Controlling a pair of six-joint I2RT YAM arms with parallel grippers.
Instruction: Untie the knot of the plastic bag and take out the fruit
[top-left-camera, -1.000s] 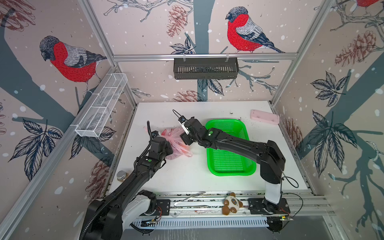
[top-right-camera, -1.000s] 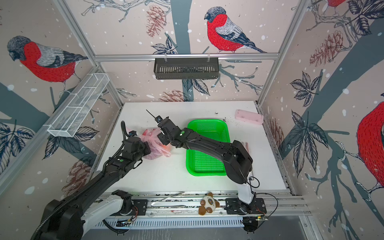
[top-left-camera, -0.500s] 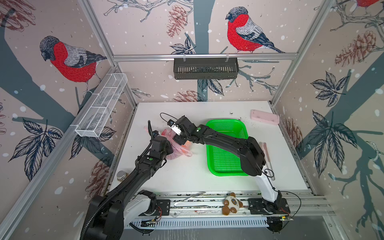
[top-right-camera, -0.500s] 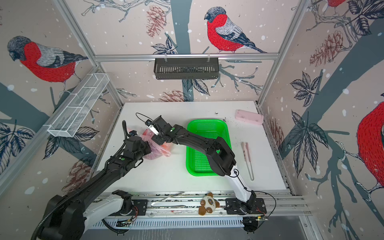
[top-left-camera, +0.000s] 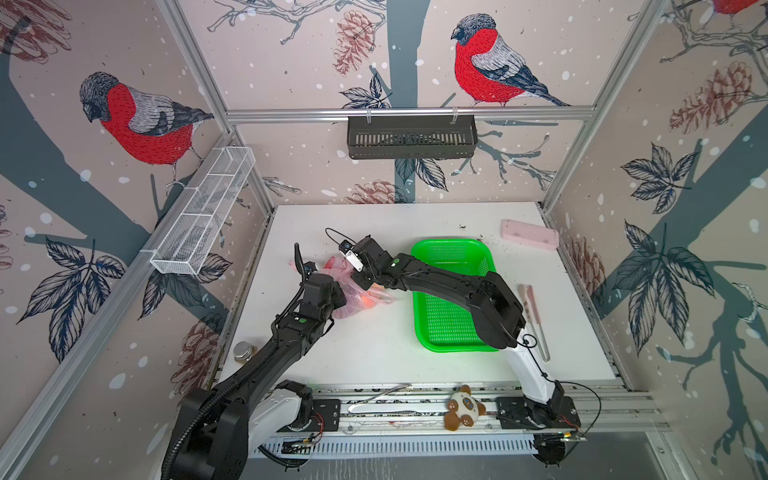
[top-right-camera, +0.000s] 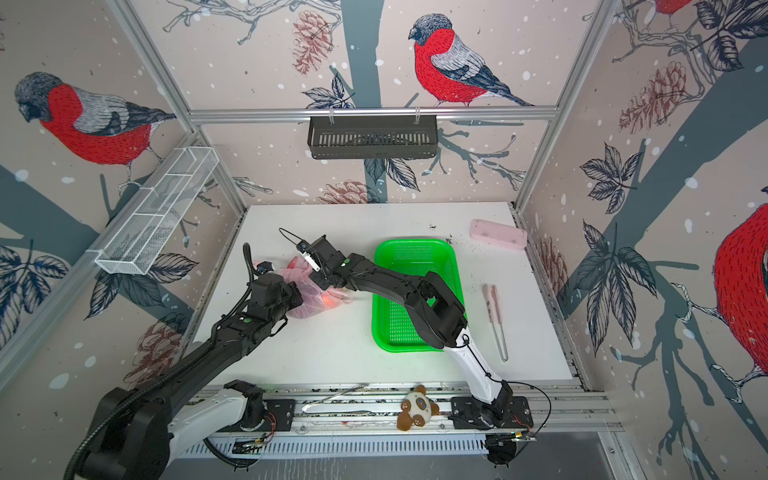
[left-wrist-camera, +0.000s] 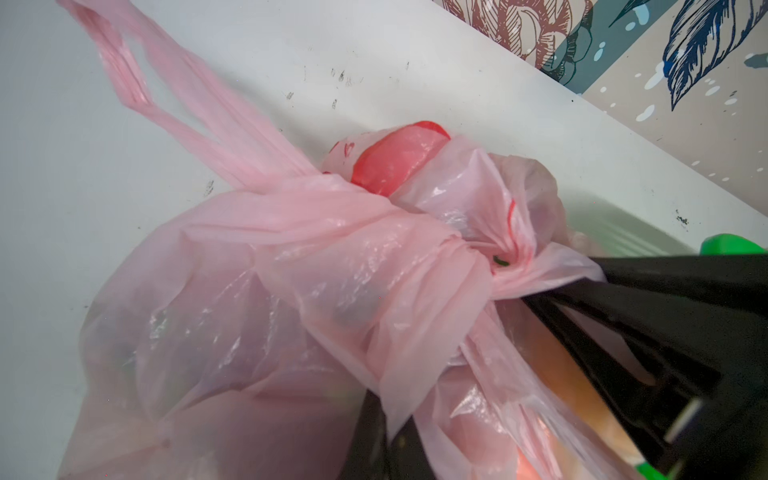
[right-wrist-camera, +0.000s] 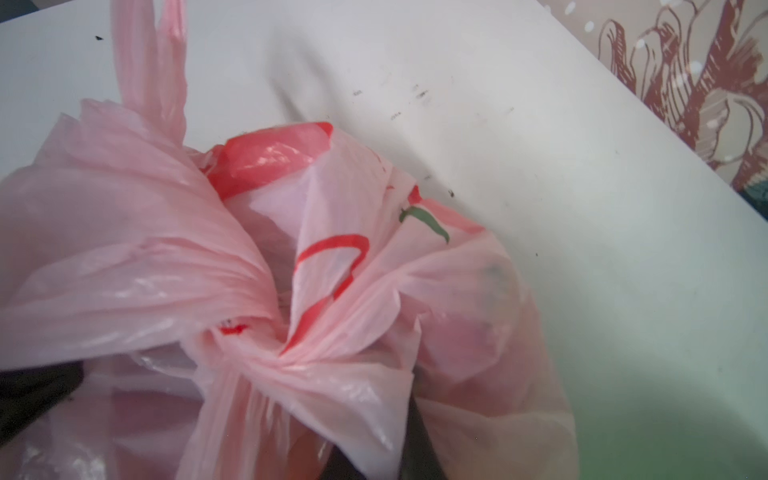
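Plastic of the bag (top-left-camera: 353, 308) is clamped in the closed left gripper (top-left-camera: 341, 297), I think to anchor it on the left part of the table (top-left-camera: 374, 357). Fruit (top-left-camera: 366, 300) is inside; one orange shows through. Knot (left-wrist-camera: 478, 270) is not yet undone. Right gripper (left-wrist-camera: 557, 286) is pressed together on plastic at this knot, probably to pull it loose. Green basket (top-left-camera: 449, 328) waits at right, likely for the fruit.

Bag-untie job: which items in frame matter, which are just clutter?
Job: plastic bag, its knot, fruit inside (an orange one shows through), green basket (probably the drop spot).
Lying about: pink block, tongs, plush toy, small jar, wire rack, black wall basket.
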